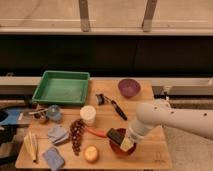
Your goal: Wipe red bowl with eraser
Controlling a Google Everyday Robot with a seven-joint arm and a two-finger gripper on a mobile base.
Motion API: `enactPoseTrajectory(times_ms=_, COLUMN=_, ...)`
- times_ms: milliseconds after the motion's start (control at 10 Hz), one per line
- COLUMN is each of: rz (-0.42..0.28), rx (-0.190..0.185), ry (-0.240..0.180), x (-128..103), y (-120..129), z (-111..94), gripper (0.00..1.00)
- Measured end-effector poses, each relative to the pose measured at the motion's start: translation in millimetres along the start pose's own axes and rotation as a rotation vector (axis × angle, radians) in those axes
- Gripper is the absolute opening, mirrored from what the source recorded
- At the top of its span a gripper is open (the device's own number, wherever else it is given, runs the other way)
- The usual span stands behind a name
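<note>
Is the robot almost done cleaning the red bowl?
Partly. Picking up looks done: the gripper has the eraser, a black block, at its tip. Right now that block is above the red bowl near the table's front edge, so the wiping may be under way. I can't tell how much of the bowl is wiped. Finishing the wipe and lifting away are left. The purple bowl sits apart.

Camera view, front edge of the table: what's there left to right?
Yellow banana → folded blue cloth → round orange fruit → round orange-red bowl, with the tool over it holding the small black rectangular eraser above the bowl's left rim.
</note>
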Motion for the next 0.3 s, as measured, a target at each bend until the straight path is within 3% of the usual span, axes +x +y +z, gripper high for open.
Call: enactPoseTrajectory(times_ms=300, rz=0.047, rx=-0.025, ry=-0.001, x=24, y=11, z=10, gripper=0.00)
